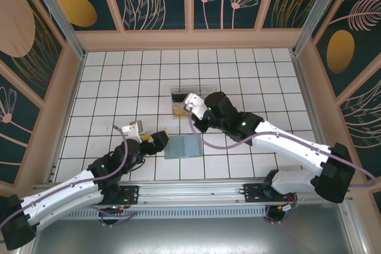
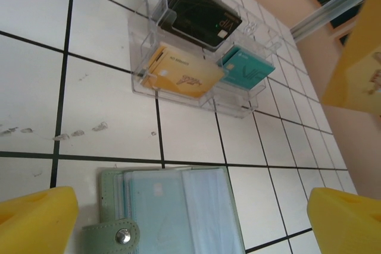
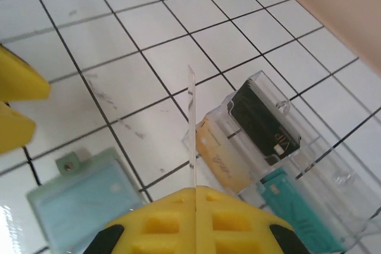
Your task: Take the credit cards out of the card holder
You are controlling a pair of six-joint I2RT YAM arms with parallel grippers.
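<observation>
Hovering wide open and empty, the left claw [image 2: 190, 224] hangs over the card holder [image 2: 161, 203], which lies unfolded, clear sleeves showing, on the white tiled desk [image 2: 36, 87]. The right claw [image 3: 195, 200] is pinched shut on a thin card [image 3: 191, 123], seen edge-on, close to a clear tray [image 2: 238, 106] whose compartments hold a black card [image 2: 196, 10], an orange card [image 2: 184, 75] and a teal card [image 2: 245, 66].

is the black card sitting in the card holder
No, the black card lies in a compartment of the clear tray, apart from the open card holder.
</observation>
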